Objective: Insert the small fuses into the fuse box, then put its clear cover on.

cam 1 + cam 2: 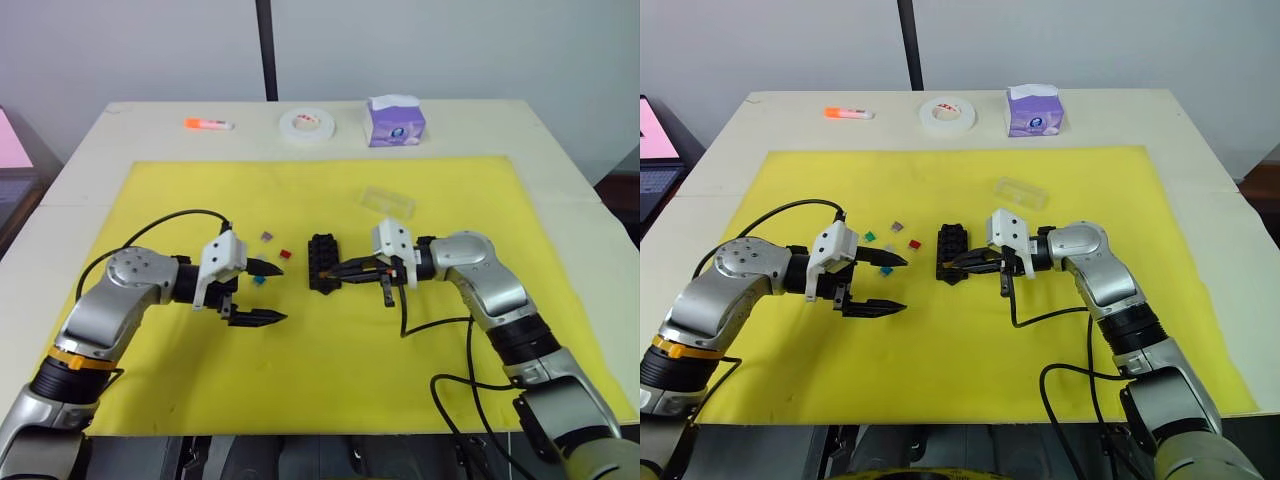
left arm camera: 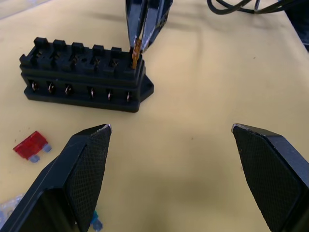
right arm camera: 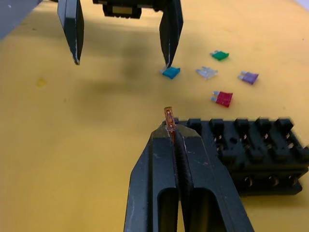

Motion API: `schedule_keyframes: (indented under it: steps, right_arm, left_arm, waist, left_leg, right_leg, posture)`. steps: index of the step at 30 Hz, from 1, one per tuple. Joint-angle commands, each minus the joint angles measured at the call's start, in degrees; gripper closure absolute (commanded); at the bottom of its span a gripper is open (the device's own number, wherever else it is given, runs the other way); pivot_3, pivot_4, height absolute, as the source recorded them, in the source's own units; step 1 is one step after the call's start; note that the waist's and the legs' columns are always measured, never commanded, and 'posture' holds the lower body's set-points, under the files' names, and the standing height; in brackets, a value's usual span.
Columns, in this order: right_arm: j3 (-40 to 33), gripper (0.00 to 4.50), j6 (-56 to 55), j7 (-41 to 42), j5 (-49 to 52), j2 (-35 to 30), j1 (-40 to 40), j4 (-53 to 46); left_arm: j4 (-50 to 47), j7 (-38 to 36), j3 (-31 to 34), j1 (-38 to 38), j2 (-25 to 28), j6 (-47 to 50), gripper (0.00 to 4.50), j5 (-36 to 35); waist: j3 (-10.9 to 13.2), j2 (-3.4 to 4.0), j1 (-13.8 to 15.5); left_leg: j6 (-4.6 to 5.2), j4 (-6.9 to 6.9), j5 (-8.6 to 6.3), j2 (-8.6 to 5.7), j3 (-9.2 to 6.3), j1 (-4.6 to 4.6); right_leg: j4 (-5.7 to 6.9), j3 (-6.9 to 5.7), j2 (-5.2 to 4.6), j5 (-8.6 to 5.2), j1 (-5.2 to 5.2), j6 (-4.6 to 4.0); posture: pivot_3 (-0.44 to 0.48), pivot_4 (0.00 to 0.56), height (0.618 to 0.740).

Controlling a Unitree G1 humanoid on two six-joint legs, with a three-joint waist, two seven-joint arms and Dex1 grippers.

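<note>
The black fuse box (image 1: pixel 322 262) lies mid-mat on the yellow mat (image 1: pixel 330 370). My right gripper (image 3: pixel 171 129) is shut on an orange fuse (image 3: pixel 168 117). It holds the fuse at the box's near end slot, where the fuse (image 2: pixel 136 53) touches the top edge. My left gripper (image 1: pixel 268 293) stands open just left of the box with nothing between its fingers. Loose on the mat beside it lie a teal fuse (image 3: pixel 170 72), a grey fuse (image 3: pixel 206 72), a green fuse (image 3: pixel 220 55), a purple fuse (image 3: pixel 248 77) and a red fuse (image 3: pixel 222 98). The clear cover (image 1: pixel 388 200) rests behind the right gripper.
Along the table's far edge sit a white tape roll (image 1: pixel 307 125), a purple tissue box (image 1: pixel 395 120) and an orange marker (image 1: pixel 208 124). Black cables loop from both wrists over the mat.
</note>
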Motion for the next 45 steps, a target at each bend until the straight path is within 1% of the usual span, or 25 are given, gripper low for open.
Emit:
schedule_keyframes:
  steps: [1,10,19,24,30,37,45]
  right_arm:
    - [-0.68,4.50,0.37,0.52,0.34,0.04,0.39,-1.86]
    - [-0.34,4.50,-0.79,-1.40,-1.85,0.90,0.01,0.22]
    - [1.46,4.50,-0.43,-0.40,-4.72,-0.31,-0.32,-0.02]
    - [1.43,4.50,1.86,0.08,-5.07,-0.73,-1.36,-1.40]
    - [2.66,4.50,4.44,-0.43,-7.36,-1.57,-3.09,-3.80]
    - [4.23,4.50,10.21,0.13,-8.33,-2.86,-5.03,-8.03]
    - [5.01,4.50,11.62,-0.14,-10.15,-3.70,-6.27,-10.04]
  left_arm:
    - [-2.38,0.48,1.11,-0.82,0.07,1.08,0.30,-1.01]
    - [-3.65,0.91,1.55,-1.35,0.22,2.83,0.30,-1.42]
    - [-3.76,1.44,1.68,-2.04,-0.04,3.81,0.30,-1.37]
    - [-3.99,1.84,1.73,-2.05,-0.13,4.26,0.30,-1.52]
    - [-4.02,2.37,1.50,-2.13,-0.32,4.55,0.30,-1.85]
    - [-3.79,2.79,1.48,-2.00,-0.77,4.68,0.30,-2.18]
    - [-3.97,3.28,1.62,-1.21,-0.92,4.84,0.30,-2.55]
  waist:
    - [0.00,0.00,0.02]
    - [0.00,0.00,0.01]
    - [-0.01,0.00,0.01]
    - [-0.01,0.00,0.02]
    - [-0.01,0.00,0.03]
    - [-0.01,0.00,0.04]
    - [0.00,0.00,0.04]
  left_leg:
    - [0.00,0.00,0.00,0.00,0.00,0.01]
    - [0.00,0.02,0.00,0.00,-0.01,0.04]
    - [0.00,0.03,0.00,0.00,-0.01,0.27]
    - [0.00,-0.07,0.00,0.00,-0.01,0.90]
    - [0.00,-0.07,0.00,0.00,-0.02,0.92]
    - [0.00,-0.06,-0.01,0.00,-0.03,0.92]
    - [0.00,-0.06,-0.01,0.00,-0.03,0.92]
  right_leg:
    - [0.01,0.00,0.00,0.00,0.00,0.00]
    - [0.03,0.00,0.01,0.00,0.04,0.00]
    - [0.05,0.00,0.01,0.00,0.27,0.00]
    - [-0.07,0.00,0.01,-0.02,0.90,-0.01]
    - [-0.08,0.00,0.01,-0.02,0.93,-0.01]
    - [-0.08,-0.01,0.01,-0.02,0.93,-0.01]
    - [-0.09,-0.01,0.01,-0.02,0.93,-0.01]
  posture:
    - [0.000,0.150,0.740]
    - [0.000,0.150,0.740]
    - [0.000,0.150,0.740]
    - [0.000,0.150,0.740]
    - [0.000,0.150,0.740]
    - [0.000,0.150,0.740]
    - [0.000,0.150,0.740]
